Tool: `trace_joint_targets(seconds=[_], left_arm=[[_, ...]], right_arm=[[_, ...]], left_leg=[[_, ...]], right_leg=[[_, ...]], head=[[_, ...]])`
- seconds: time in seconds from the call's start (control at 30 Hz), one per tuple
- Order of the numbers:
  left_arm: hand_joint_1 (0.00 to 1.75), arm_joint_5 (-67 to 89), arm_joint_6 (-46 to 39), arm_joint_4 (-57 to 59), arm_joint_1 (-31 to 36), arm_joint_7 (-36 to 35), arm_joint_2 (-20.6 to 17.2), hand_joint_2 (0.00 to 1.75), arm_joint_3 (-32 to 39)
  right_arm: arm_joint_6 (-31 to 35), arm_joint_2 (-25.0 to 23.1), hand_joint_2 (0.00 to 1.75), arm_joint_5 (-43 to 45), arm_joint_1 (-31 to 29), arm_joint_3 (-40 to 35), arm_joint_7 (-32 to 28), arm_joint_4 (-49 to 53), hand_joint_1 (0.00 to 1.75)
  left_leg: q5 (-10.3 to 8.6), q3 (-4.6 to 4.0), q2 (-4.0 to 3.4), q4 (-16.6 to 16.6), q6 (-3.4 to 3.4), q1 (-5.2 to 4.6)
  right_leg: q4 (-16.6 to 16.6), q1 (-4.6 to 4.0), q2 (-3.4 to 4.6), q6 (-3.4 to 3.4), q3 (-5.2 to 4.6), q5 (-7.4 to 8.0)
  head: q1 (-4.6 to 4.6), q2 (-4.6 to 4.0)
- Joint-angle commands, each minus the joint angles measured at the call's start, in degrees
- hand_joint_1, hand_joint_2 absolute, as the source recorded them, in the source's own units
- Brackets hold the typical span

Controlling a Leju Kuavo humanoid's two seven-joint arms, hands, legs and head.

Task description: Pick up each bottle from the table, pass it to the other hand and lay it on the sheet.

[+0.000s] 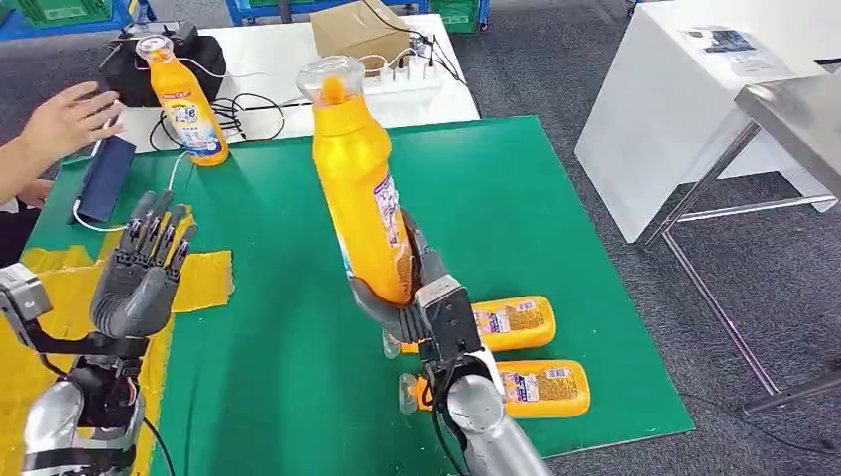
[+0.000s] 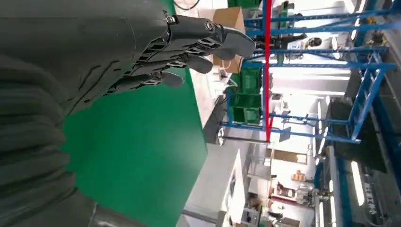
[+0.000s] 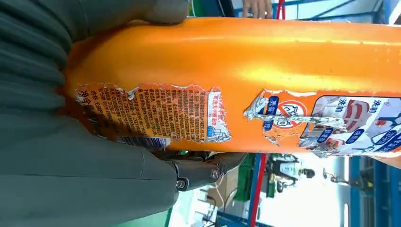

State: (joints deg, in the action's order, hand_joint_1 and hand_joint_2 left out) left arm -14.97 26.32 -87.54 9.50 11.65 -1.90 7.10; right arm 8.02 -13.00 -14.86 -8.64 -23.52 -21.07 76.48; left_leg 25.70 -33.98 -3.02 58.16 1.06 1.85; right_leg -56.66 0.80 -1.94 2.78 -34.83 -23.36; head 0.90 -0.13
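My right hand (image 1: 402,302) grips the lifted bottle (image 1: 359,188) by its lower body, cap up, tilted slightly, above the middle of the green surface (image 1: 516,198). Left hand (image 1: 139,268) is raised at the near left, fingers spread, holding nothing, over the yellow sheet (image 1: 203,278). I'd call this the handover step: next I bring the two hands together so the left can take it. Two more bottles (image 1: 526,387) lie near right; a standing bottle (image 1: 188,99) is far left by a person's hand (image 1: 64,119).
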Motion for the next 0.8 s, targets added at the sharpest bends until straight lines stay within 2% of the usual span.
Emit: trace_joint_targets(seconds=[0.03,0.27,0.4,0.67,0.7,0.73,0.8], left_arm=[[0.0,-0.2,0.2,2.4,0.8,-0.2,-1.2,1.75,-2.2],[0.0,-0.9,1.4,2.5,0.8,-0.5,-1.6,1.75,-2.8],[0.0,-4.1,6.8,0.8,-2.0,-1.2,-2.9,1.75,-6.2],[0.0,-5.7,8.9,-1.5,-4.2,-1.0,-4.1,1.75,-10.3],[0.0,-6.4,10.1,-1.0,-3.6,-1.1,-4.1,1.75,-11.1],[0.0,-6.1,10.0,0.1,-2.1,-1.4,-3.6,1.75,-12.1],[0.0,-6.2,9.7,0.5,-1.4,-1.5,-3.4,1.75,-12.7]], right_arm=[[-0.3,1.9,1.75,0.1,-0.9,-0.3,0.3,0.4,1.75],[-0.9,2.2,1.75,-0.1,-1.1,-0.7,0.5,0.1,1.75],[-5.3,2.2,1.75,-1.7,-2.2,-4.5,2.2,-1.4,1.75],[-9.7,1.9,1.75,-2.7,-6.0,-11.3,5.5,-8.2,1.75],[-17.2,3.7,1.75,-4.2,-9.5,-17.7,12.8,-13.6,1.75],[-19.1,1.2,1.75,-4.5,-11.1,-19.9,13.3,-20.7,1.75],[-16.9,-0.4,1.75,-4.3,-12.4,-21.2,10.8,-26.1,1.75]], left_leg=[[0.01,0.11,0.2,-0.1,-0.11,-0.03],[0.02,0.11,0.23,-0.1,-0.11,-0.03],[0.02,0.13,0.15,-0.1,-0.12,-0.04],[0.07,0.3,0.18,-0.1,-0.17,-0.04],[0.04,0.19,0.18,-0.1,-0.14,0.0],[0.02,0.1,0.11,-0.1,-0.1,-0.01],[0.0,0.12,0.06,-0.1,-0.08,0.01]], right_leg=[[0.0,0.03,0.02,-0.05,0.12,-0.03],[0.0,0.03,0.03,-0.06,0.12,-0.04],[0.0,0.04,0.11,-0.06,0.12,-0.02],[0.0,0.05,0.24,-0.12,0.26,-0.06],[0.1,0.01,0.16,-0.09,0.19,-0.02],[0.0,0.01,0.14,-0.06,0.11,0.0],[0.1,-0.01,0.18,-0.07,0.13,0.03]], head=[[0.0,0.0],[0.0,0.0],[0.0,0.0],[0.0,0.0],[0.0,0.0],[-0.02,0.0],[0.0,0.0]])
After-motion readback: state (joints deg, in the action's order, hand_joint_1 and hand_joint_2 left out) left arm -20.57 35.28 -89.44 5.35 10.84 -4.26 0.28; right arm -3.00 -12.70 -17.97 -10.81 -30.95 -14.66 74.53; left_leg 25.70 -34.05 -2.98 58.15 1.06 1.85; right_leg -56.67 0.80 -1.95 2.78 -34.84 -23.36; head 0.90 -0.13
